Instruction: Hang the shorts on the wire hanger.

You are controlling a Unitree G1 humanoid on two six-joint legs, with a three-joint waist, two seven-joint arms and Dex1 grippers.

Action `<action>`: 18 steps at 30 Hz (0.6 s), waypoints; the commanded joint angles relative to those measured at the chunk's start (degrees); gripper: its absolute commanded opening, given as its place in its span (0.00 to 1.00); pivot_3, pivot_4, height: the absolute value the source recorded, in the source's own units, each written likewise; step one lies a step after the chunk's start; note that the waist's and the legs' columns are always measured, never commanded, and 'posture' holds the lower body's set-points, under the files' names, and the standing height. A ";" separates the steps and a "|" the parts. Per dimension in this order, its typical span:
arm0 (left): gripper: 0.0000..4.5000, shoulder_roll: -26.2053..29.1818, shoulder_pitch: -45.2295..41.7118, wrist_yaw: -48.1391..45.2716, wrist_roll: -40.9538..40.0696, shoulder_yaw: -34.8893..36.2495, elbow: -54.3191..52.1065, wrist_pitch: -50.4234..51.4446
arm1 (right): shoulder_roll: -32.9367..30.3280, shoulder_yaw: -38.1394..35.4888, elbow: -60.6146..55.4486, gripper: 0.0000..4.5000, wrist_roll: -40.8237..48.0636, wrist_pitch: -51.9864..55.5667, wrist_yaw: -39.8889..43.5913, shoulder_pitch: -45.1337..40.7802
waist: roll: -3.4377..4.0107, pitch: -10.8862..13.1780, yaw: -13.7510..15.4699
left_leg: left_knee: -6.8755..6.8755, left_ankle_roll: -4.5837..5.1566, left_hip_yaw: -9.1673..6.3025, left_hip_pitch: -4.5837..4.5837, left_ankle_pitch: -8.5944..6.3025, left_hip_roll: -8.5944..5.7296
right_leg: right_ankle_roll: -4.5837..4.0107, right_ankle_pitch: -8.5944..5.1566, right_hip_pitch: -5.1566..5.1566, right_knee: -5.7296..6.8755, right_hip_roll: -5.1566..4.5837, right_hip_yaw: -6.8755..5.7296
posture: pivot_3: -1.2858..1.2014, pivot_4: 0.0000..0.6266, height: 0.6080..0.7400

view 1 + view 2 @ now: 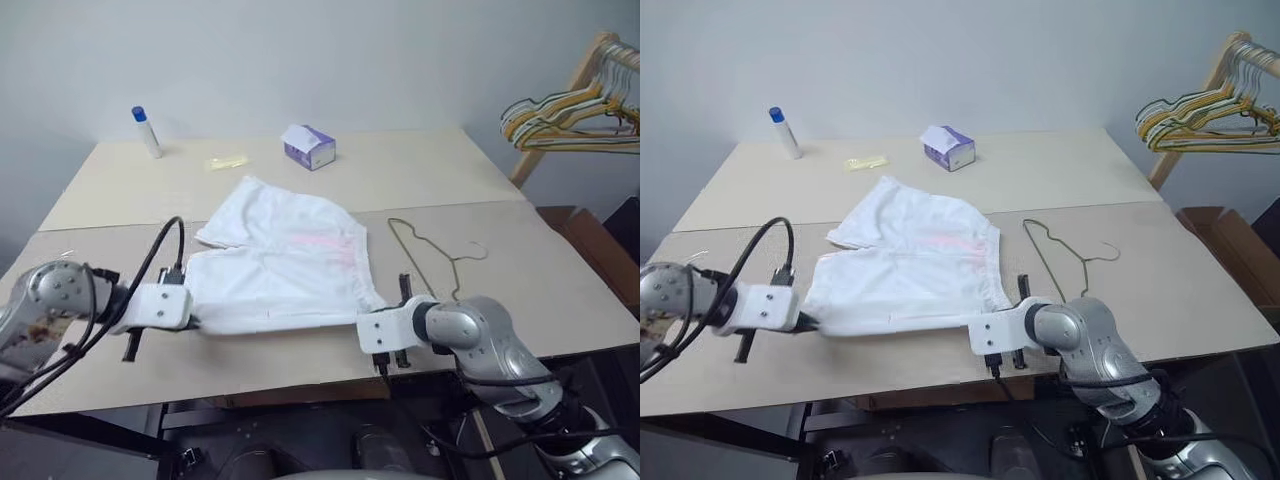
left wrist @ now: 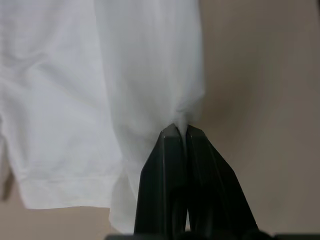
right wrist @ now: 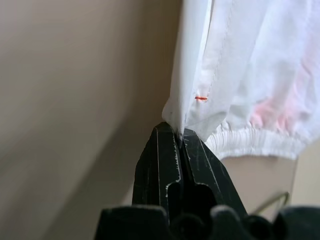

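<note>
The white shorts (image 1: 280, 260) lie spread on the tan table (image 1: 540, 290), with a faint pink patch near the gathered waistband at their right side. My left gripper (image 2: 181, 131) is shut on the cloth at the shorts' near left corner (image 1: 197, 322). At the near right corner by the waistband (image 3: 245, 140), my right gripper (image 3: 180, 132) is shut on a pinch of cloth. Between the two grippers the near edge is lifted slightly and stretched. The wire hanger (image 1: 432, 252), thin and olive-green, lies flat on the table just right of the shorts, beyond my right gripper (image 1: 362, 325).
A purple tissue box (image 1: 309, 147), a white bottle with a blue cap (image 1: 146, 131) and a yellow packet (image 1: 226, 161) sit at the table's back. A bunch of coloured hangers (image 1: 575, 115) hangs on a wooden rack at the right. A cardboard box (image 1: 590, 240) stands beside the table.
</note>
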 commanded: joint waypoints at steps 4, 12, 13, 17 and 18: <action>0.00 3.79 6.69 -0.61 0.15 5.32 -4.01 2.11 | -2.56 -0.55 -1.04 0.00 0.87 -2.42 2.02 0.35 | -0.02 -0.01 1.32 | 0.00 0.00 0.01 0.01 0.00 0.00 | -0.01 -0.01 0.01 -0.02 0.00 -0.02 | 0.50 0.00 1.00; 0.37 2.98 11.18 -0.57 -1.30 8.04 -7.25 3.65 | -6.11 -2.23 0.24 0.32 3.52 -9.60 0.48 2.30 | -0.07 -0.03 1.89 | 0.01 -0.01 0.03 0.00 0.00 0.00 | -0.05 -0.01 0.01 -0.02 0.00 -0.04 | 0.50 0.00 1.00; 0.45 3.44 11.71 -1.15 -1.39 8.56 -7.32 3.34 | -6.60 -2.93 -0.16 0.40 4.33 -9.22 1.03 2.47 | -0.07 -0.03 1.97 | 0.01 -0.01 0.02 0.01 0.00 0.00 | -0.05 -0.02 0.01 -0.01 0.00 -0.04 | 0.50 0.00 1.00; 0.74 4.45 12.45 -3.34 -2.98 11.53 -6.38 3.47 | -7.04 -8.67 -2.34 0.72 11.59 -6.30 3.02 2.80 | -0.08 -0.03 2.03 | 0.01 -0.01 0.04 0.06 0.00 0.00 | -0.06 -0.04 0.04 -0.02 0.00 -0.03 | 0.50 0.00 1.00; 0.82 4.61 12.31 -3.84 -3.29 12.11 -5.85 3.40 | -6.65 -10.24 -2.51 0.80 13.32 -5.54 2.76 2.68 | -0.08 -0.03 2.07 | 0.00 0.00 0.04 0.05 0.00 0.00 | -0.07 -0.04 0.04 -0.01 0.00 -0.03 | 0.50 0.00 1.00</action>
